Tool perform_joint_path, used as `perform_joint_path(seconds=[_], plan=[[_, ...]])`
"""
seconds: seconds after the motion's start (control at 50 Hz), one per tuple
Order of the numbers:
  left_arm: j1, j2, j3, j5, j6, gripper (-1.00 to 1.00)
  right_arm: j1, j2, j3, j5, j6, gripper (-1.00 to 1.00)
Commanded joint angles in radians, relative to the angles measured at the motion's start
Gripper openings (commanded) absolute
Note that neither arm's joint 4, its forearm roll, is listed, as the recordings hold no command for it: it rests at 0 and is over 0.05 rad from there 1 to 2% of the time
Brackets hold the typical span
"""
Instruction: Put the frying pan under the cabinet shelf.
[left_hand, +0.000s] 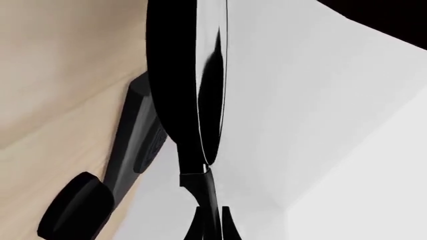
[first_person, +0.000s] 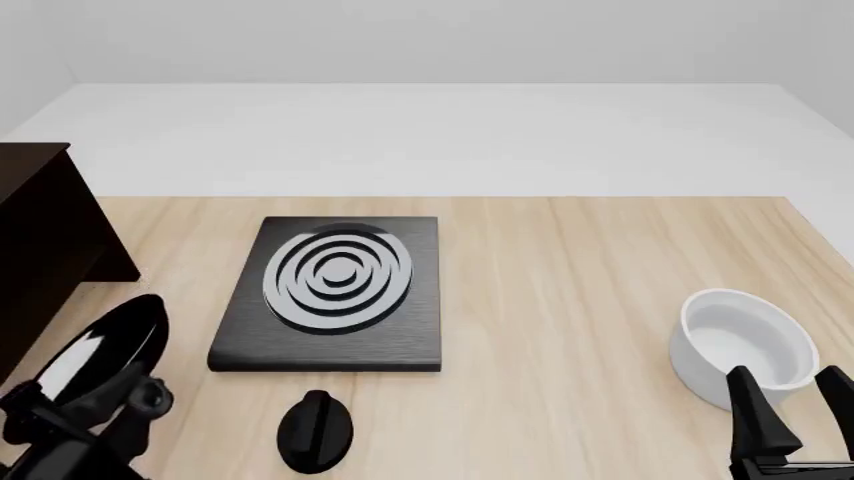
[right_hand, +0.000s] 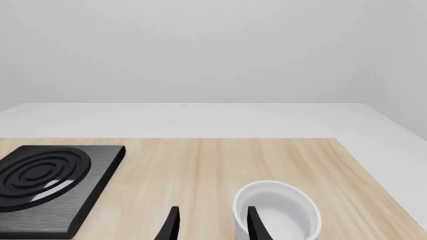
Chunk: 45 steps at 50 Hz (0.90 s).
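Where the front view takes in the whole table (first_person: 601, 300), the frying pan (first_person: 100, 350) appears at about eight o'clock, lifted and tilted on edge, its glossy black face catching light; the left pincer (first_person: 74, 405) sits just below it at the handle end; the cabinet shelf (first_person: 47, 250), dark brown, stands at nine o'clock, just beside the pan and apart from it. Only the left wrist view shows the grasp closely: the pan (left_hand: 180, 90) is seen edge-on, its short black handle (left_hand: 200, 187) running down between the fingertips of the left pincer (left_hand: 212, 225), which are closed on it; the black inner face is visible only as a thin sliver. That view also shows the black slab (left_hand: 137, 135) and a round black knob (left_hand: 70, 207) against the wood. The front view places the slab (first_person: 327, 295), with silver concentric rings, near the centre, and the knob (first_person: 316, 430) at six o'clock, just beside it. The deep white bowl (first_person: 741, 345) stands at four o'clock; nothing lies in it. The right pincer (first_person: 798, 410) has its fingers spread apart, holding nothing, just beside the bowl; the right wrist view shows the pincer (right_hand: 210, 225) parted, one finger overlapping the bowl (right_hand: 280, 210). No writing or label can be read on any item.
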Motion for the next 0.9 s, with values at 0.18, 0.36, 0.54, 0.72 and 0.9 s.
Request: perform_joint_path(seconds=[0.18,0.36,0.54,0.72,0.9], plan=[[0.049,0.305,-0.001,-0.28,0.016,-1.0,0.0,0.0,0.0,0.0,0.001,1.0],[0.065,0.4,0.0,-0.357,0.001,-1.0,0.0,0.0,0.0,0.0,0.002,1.0],[0.108,0.347,0.0,-0.295,-0.02,-1.0,0.0,0.0,0.0,0.0,0.003,1.0],[0.135,0.33,-0.001,-0.257,-0.014,-1.0,0.0,0.0,0.0,0.0,0.0,1.0],[0.16,0.361,-0.001,-0.277,-0.014,-1.0,0.0,0.0,0.0,0.0,0.0,1.0]])
